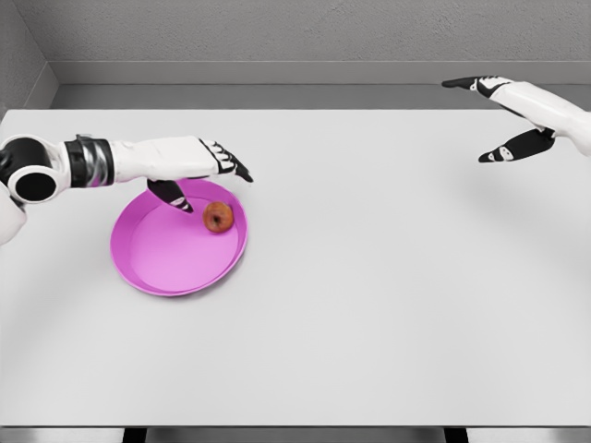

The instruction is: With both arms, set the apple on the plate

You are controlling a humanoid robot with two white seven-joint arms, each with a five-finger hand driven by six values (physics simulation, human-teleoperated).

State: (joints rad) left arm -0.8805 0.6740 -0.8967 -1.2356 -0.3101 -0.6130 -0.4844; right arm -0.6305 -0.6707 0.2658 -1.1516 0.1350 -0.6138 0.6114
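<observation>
The left hand [211,166] hung over the far rim of the pink plate [152,268], fingers stretched out flat and holding nothing, thumb pointing down toward the plate; the apple [218,217] lay inside the plate near its far right edge, just beside that thumb but apart from it; the right hand [512,115] was raised well away at the far right, spread wide and empty; the apple looked small, round, firm and light, with a smooth skin likely to slip or roll under a one-sided push, so a hold across its widest part from opposite sides seemed safest, and it would probably bruise rather than break; the plate's shallow raised rim should keep it from rolling off; the table [369,305] was a flat, pale, matte surface; behind it ran a grey wall [277,32] with a ledge along its base
</observation>
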